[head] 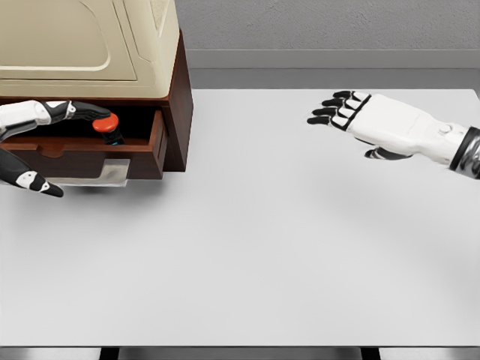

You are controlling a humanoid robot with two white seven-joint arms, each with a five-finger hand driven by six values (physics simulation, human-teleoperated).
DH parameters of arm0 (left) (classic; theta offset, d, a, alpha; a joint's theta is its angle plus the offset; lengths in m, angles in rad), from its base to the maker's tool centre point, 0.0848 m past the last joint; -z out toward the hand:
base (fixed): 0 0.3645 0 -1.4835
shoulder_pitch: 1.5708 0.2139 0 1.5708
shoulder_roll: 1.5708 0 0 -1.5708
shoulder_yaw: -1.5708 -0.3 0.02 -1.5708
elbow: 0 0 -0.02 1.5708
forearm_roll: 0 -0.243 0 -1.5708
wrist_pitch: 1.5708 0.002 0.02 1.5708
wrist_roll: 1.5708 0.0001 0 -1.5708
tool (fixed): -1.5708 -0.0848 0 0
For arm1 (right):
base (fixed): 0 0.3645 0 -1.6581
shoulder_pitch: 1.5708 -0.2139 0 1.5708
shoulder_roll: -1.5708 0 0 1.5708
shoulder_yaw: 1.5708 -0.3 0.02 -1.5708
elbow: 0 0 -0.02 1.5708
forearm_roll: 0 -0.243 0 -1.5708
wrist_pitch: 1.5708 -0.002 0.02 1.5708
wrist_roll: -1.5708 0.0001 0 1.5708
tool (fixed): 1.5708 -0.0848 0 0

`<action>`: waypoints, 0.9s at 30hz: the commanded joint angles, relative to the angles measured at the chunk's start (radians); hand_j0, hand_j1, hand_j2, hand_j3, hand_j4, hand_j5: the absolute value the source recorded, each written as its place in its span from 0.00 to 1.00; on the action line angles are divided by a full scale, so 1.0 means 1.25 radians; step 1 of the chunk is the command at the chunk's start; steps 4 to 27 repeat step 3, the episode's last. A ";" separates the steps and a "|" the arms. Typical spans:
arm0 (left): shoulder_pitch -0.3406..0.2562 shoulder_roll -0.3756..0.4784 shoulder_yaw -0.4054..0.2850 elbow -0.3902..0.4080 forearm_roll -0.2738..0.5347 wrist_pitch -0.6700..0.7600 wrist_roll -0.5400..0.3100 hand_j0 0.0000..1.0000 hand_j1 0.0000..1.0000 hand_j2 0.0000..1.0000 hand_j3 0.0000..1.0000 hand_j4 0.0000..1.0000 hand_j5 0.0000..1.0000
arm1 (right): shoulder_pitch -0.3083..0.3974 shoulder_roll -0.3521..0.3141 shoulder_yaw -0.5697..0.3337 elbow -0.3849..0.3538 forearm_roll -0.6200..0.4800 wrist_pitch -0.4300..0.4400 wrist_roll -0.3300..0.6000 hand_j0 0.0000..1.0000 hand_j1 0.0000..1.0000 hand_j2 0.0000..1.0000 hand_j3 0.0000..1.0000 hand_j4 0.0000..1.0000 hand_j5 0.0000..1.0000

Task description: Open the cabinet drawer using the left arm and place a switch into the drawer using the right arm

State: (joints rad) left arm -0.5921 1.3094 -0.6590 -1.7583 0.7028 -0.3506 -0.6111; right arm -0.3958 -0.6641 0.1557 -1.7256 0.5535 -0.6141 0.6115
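Observation:
The brown cabinet [176, 90] stands at the table's far left with a cream appliance on top. Its drawer [154, 142] is pulled out. Inside it sits the switch [104, 124], a red button on a dark base, mostly hidden by the drawer's wall. My left hand [71, 150] is at the drawer's front, open: its black fingers [86, 112] stretch over the top edge up to the switch, and the thumb [36, 182] hangs below the front. My right hand [341, 111] hovers open and empty over the table at the right, far from the drawer.
A silvery handle plate [101, 172] shows under the drawer's front. The white table [262, 247] spreads from the cabinet to the front edge. A grey wall runs behind it.

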 commanded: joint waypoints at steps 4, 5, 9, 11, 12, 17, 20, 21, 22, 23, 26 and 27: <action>0.000 -0.004 0.001 -0.003 0.004 0.002 0.000 1.00 1.00 1.00 1.00 1.00 1.00 | -0.001 -0.006 -0.013 0.001 -0.006 0.003 -0.001 1.00 1.00 1.00 1.00 1.00 1.00; 0.000 -0.004 0.001 -0.003 0.004 0.002 0.000 1.00 1.00 1.00 1.00 1.00 1.00 | -0.001 -0.006 -0.013 0.001 -0.006 0.003 -0.001 1.00 1.00 1.00 1.00 1.00 1.00; 0.000 -0.004 0.001 -0.003 0.004 0.002 0.000 1.00 1.00 1.00 1.00 1.00 1.00 | -0.001 -0.006 -0.013 0.001 -0.006 0.003 -0.001 1.00 1.00 1.00 1.00 1.00 1.00; 0.000 -0.004 0.001 -0.003 0.004 0.002 0.000 1.00 1.00 1.00 1.00 1.00 1.00 | -0.001 -0.006 -0.013 0.001 -0.006 0.003 -0.001 1.00 1.00 1.00 1.00 1.00 1.00; 0.000 -0.004 0.001 -0.003 0.004 0.002 0.000 1.00 1.00 1.00 1.00 1.00 1.00 | -0.001 -0.006 -0.013 0.001 -0.006 0.003 -0.001 1.00 1.00 1.00 1.00 1.00 1.00; 0.000 -0.004 0.001 -0.003 0.004 0.002 0.000 1.00 1.00 1.00 1.00 1.00 1.00 | -0.001 -0.006 -0.013 0.001 -0.006 0.003 -0.001 1.00 1.00 1.00 1.00 1.00 1.00; 0.000 -0.004 0.001 -0.003 0.004 0.002 0.000 1.00 1.00 1.00 1.00 1.00 1.00 | -0.001 -0.006 -0.013 0.001 -0.006 0.003 -0.001 1.00 1.00 1.00 1.00 1.00 1.00; 0.000 -0.004 0.001 -0.003 0.004 0.002 0.000 1.00 1.00 1.00 1.00 1.00 1.00 | -0.001 -0.006 -0.013 0.001 -0.006 0.003 -0.001 1.00 1.00 1.00 1.00 1.00 1.00; 0.000 -0.004 0.001 -0.003 0.004 0.002 0.000 1.00 1.00 1.00 1.00 1.00 1.00 | -0.001 -0.006 -0.013 0.001 -0.006 0.003 -0.001 1.00 1.00 1.00 1.00 1.00 1.00; 0.000 -0.004 0.001 -0.003 0.004 0.002 0.000 1.00 1.00 1.00 1.00 1.00 1.00 | -0.001 -0.006 -0.013 0.001 -0.006 0.003 -0.001 1.00 1.00 1.00 1.00 1.00 1.00; 0.000 -0.004 0.001 -0.003 0.004 0.002 0.000 1.00 1.00 1.00 1.00 1.00 1.00 | -0.001 -0.006 -0.013 0.001 -0.006 0.003 -0.001 1.00 1.00 1.00 1.00 1.00 1.00; 0.000 -0.004 0.001 -0.003 0.004 0.002 0.000 1.00 1.00 1.00 1.00 1.00 1.00 | -0.001 -0.006 -0.013 0.001 -0.006 0.003 -0.001 1.00 1.00 1.00 1.00 1.00 1.00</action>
